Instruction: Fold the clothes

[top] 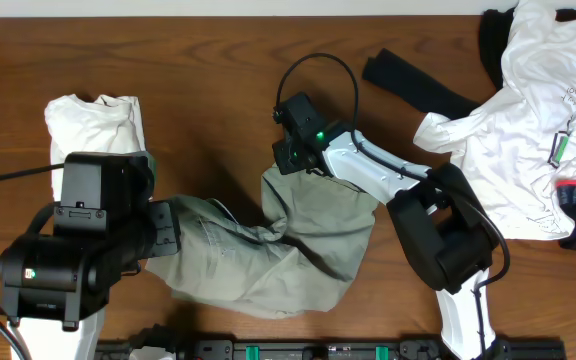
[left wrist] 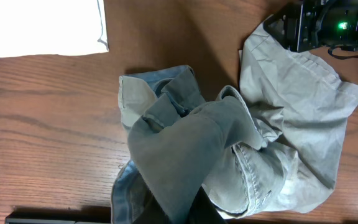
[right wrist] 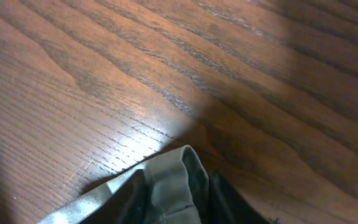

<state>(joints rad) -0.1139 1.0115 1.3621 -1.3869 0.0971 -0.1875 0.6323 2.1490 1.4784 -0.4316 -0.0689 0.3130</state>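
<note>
Bench (top: 218, 80): dark wood grain, as I see it from my console.

Item 1, olive trousers (top: 288, 240): they lie crumpled at the middle of the bench between the two arms, one part spread flat to the right and the rest bunched and twisted to the left.

Item 2, left hand (top: 168, 235): the arm comes in from the lower left edge with its forearm low and reaches rightward. In the wrist view a wad of the trousers (left wrist: 185, 162) rises into the hand. I read it as clamped on that wad, though cloth covers most of the fingers.

Item 3, right hand (top: 290, 160): the arm runs from the lower right edge up and leftward, elbow bent, with the wrist over the trousers' top corner. Its fingers (right wrist: 129, 205) are closing on a folded hem, tips just above the wood.

Item 4, folded white garment (top: 93, 125): upper left, apart from the trousers.

Item 5, heap of white and dark clothes (top: 538, 130): upper right corner.
</note>
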